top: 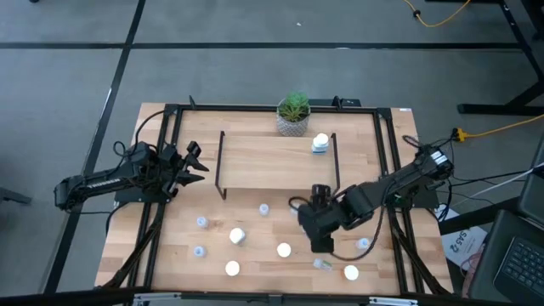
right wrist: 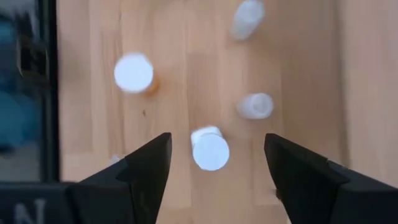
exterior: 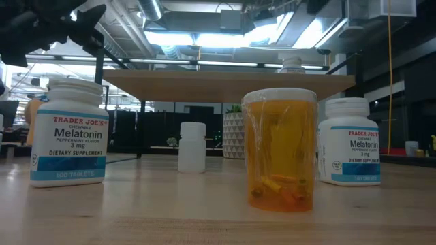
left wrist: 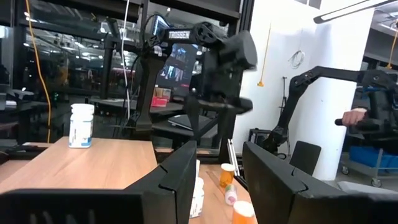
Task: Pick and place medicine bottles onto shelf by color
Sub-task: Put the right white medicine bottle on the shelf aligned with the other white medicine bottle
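Note:
Several medicine bottles stand on the table in front of the shelf (top: 276, 166), among them white-capped ones (top: 237, 235) (top: 284, 250) and small clear ones (top: 201, 222). One white bottle (top: 320, 143) stands on the shelf top near its right end. My right gripper (top: 320, 231) hangs open above the table, pointing steeply down. In its wrist view a white-capped bottle (right wrist: 210, 151) stands on the table below, between the two fingers and apart from both. My left gripper (top: 197, 166) waits open at the table's left, raised beside the shelf.
A potted green plant (top: 293, 115) stands at the shelf's far edge. Black frame rails (top: 157, 212) run along both table sides. Close to the low camera stand two labelled white bottles (exterior: 68, 133) (exterior: 349, 139) and an orange one (exterior: 281, 150).

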`<state>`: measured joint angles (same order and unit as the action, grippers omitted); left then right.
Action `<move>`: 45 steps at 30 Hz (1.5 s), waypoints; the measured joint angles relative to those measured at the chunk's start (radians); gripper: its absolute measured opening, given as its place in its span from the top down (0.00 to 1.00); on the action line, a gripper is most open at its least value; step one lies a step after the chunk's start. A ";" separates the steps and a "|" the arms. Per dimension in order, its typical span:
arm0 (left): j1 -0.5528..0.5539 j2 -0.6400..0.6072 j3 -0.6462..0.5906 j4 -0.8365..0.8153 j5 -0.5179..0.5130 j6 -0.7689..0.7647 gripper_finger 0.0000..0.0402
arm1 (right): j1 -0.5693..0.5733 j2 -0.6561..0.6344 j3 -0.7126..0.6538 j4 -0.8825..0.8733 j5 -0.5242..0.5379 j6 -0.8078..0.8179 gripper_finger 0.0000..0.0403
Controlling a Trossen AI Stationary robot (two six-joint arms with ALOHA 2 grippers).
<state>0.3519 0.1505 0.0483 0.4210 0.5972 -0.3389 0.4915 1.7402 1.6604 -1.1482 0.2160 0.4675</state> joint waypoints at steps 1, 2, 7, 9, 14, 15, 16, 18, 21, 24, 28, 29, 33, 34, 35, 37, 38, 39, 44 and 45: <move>0.000 0.000 0.000 0.000 0.000 0.000 0.69 | 0.003 0.015 0.000 0.000 0.000 -0.020 0.36; 0.000 0.000 0.000 0.000 0.000 0.000 0.69 | 0.005 0.030 0.000 0.000 0.000 -0.028 0.36; 0.000 0.000 0.000 -0.001 0.000 0.000 0.69 | 0.003 0.097 -0.001 -0.022 0.001 -0.026 0.36; 0.000 0.000 0.000 -0.001 0.000 0.000 0.69 | 0.003 0.123 -0.001 -0.052 -0.003 -0.003 0.36; 0.000 0.000 0.000 -0.002 0.000 0.000 0.69 | 0.004 0.136 -0.001 -0.136 -0.080 0.118 0.36; 0.000 0.000 0.000 -0.002 0.000 0.000 0.69 | 0.004 0.130 -0.001 -0.161 -0.099 0.141 0.36; 0.000 0.000 0.000 -0.002 0.000 0.000 0.69 | 0.009 0.121 -0.001 -0.187 -0.105 0.165 0.36; 0.000 0.000 0.000 -0.002 0.000 0.000 0.69 | 0.026 0.088 -0.001 -0.234 -0.101 0.210 0.36; 0.000 0.000 0.000 -0.013 0.000 0.000 0.69 | 0.062 0.043 0.000 -0.262 -0.043 0.249 0.36; 0.000 0.000 0.000 -0.023 0.000 0.000 0.69 | 0.103 0.000 0.000 -0.282 0.068 0.262 0.36; 0.000 0.000 0.000 -0.023 0.000 -0.003 0.69 | 0.146 -0.035 0.000 -0.289 0.168 0.257 0.36; 0.000 0.000 0.000 -0.023 0.000 -0.015 0.69 | 0.152 -0.041 0.000 -0.288 0.175 0.259 0.36; 0.000 0.000 0.000 -0.020 0.000 -0.117 0.69 | 0.171 -0.049 0.000 -0.286 0.149 0.316 0.36; 0.000 0.000 0.000 -0.019 -0.001 -0.126 0.69 | 0.175 -0.049 0.000 -0.285 0.145 0.336 0.36; 0.000 0.000 0.000 -0.018 -0.005 -0.125 0.69 | 0.179 -0.048 0.000 -0.283 0.145 0.362 0.36; 0.000 0.000 0.000 -0.017 -0.012 -0.102 0.69 | 0.185 -0.048 0.000 -0.268 0.144 0.422 0.36; 0.000 0.000 0.000 -0.015 -0.014 -0.084 0.69 | 0.186 -0.048 0.000 -0.252 0.144 0.447 0.36; 0.000 0.000 0.000 -0.008 -0.015 -0.063 0.69 | 0.186 -0.048 0.000 -0.233 0.147 0.462 0.36; 0.001 0.000 0.000 0.074 -0.019 -0.007 0.69 | 0.185 -0.048 0.000 -0.145 0.154 0.467 0.36; 0.001 0.000 0.000 0.095 -0.019 -0.009 0.69 | 0.184 -0.048 0.000 -0.138 0.150 0.468 0.36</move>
<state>0.3531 0.1505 0.0483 0.5163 0.5783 -0.3477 0.6759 1.6924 1.6604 -1.2859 0.3663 0.9356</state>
